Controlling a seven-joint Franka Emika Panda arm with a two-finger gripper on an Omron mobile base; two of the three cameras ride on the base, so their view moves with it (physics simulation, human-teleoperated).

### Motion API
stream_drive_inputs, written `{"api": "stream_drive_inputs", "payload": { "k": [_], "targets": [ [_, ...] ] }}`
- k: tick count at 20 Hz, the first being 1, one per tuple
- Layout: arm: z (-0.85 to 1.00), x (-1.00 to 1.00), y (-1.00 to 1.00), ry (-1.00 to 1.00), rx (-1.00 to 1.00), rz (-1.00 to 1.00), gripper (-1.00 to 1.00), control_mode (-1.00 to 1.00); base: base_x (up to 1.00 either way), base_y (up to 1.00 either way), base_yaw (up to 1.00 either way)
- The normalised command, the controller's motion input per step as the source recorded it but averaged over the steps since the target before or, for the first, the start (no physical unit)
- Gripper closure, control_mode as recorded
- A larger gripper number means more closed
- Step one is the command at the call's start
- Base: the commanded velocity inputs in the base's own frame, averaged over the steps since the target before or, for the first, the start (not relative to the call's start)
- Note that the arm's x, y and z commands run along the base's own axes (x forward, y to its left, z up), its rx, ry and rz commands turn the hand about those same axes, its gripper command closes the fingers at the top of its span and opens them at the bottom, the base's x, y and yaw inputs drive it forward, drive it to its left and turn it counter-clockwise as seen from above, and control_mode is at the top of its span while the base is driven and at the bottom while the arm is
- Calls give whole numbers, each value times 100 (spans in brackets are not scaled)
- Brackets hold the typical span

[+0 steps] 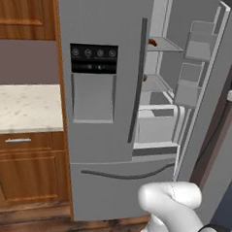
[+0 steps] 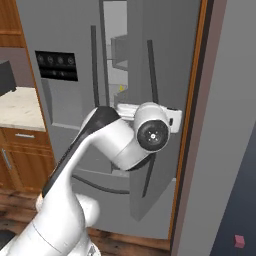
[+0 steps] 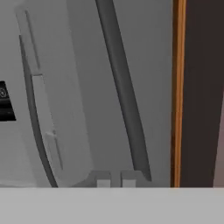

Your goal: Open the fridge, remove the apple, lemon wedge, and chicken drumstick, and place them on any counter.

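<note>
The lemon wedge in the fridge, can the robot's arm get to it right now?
Probably not yet. The right door of the fridge stands only partly open, so the lemon wedge sits behind a narrow gap. The shut gripper is at the door's handle, outside it.

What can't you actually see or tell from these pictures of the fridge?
- Apple: a small brown bit on the middle shelf shows past the closed left door's edge in the left base view; too little to name.
- Chicken drumstick: mostly hidden by that same door.
- Lemon wedge: a tiny yellow speck in the right base view, shape unclear.
- Gripper: fingertips together by the door handle; contact unclear.
</note>
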Motion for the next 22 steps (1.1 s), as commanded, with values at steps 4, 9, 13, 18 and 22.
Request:
{"api": "stream_drive_inputs", "payload": {
  "k": [4,9,13,18,22],
  "targets": [
    [-10,-100,12,-19,0,0,-100,-100,0,0,0],
    [12,-81,42,-1,-4,0,-100,-100,0,0,0],
    [35,-3,77,42,-24,0,-100,-100,0,0,0],
    [21,43,97,57,-29,0,-100,-100,0,0,0],
    [0,66,95,36,-21,-4,-100,-100,0,0,0]
  ]
}}
